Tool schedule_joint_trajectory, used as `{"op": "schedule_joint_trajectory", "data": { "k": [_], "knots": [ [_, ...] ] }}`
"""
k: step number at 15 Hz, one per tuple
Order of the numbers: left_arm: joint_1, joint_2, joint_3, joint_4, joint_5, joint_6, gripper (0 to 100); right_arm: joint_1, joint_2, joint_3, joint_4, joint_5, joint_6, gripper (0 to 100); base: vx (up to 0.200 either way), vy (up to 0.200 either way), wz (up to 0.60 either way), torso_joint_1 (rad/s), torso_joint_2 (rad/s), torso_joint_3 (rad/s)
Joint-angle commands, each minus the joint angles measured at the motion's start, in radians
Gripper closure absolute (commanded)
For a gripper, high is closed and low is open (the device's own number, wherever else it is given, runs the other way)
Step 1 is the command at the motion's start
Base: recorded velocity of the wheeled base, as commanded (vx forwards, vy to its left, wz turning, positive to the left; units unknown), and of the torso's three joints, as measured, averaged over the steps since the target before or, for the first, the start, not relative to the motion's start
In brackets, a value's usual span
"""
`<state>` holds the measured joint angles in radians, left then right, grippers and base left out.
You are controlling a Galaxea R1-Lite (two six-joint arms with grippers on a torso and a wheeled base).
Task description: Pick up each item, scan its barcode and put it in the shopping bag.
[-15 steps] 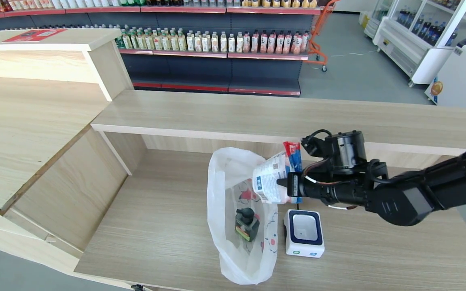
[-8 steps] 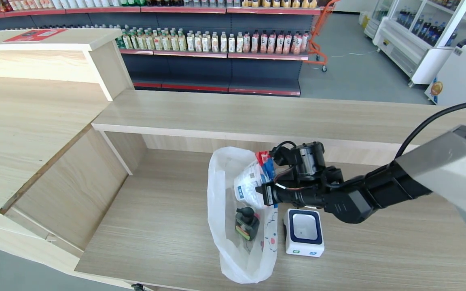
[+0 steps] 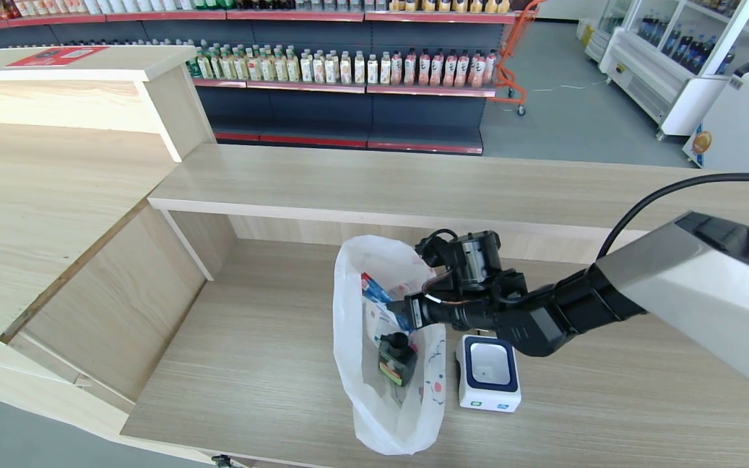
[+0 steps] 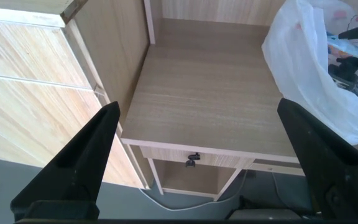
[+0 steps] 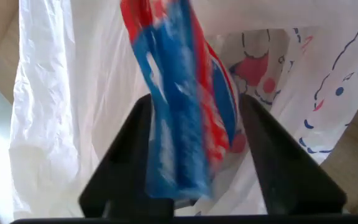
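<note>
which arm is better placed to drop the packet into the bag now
Right. The right gripper has let go of the red-and-blue packet inside the mouth of the shopping bag. The left gripper is open, empty and well away from the bag.

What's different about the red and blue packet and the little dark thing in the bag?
The packet is red, blue and white; the dark item is mostly black with a green and red label. The right gripper has let go of the packet in the bag; the dark item lies lower down, untouched. Both are inside the white shopping bag.
</note>
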<state>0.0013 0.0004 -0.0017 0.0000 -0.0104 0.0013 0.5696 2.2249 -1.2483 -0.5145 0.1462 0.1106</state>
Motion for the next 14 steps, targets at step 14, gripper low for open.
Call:
{"op": "schedule_joint_trajectory", "data": {
  "k": [14],
  "knots": [
    [0.0,0.0,0.0,0.0,0.0,-0.001,0,-0.356,-1.154,0.796,0.159,-0.004,0.009,0,0.0,0.0,0.0,0.0,0.0,0.0]
  ]
}}
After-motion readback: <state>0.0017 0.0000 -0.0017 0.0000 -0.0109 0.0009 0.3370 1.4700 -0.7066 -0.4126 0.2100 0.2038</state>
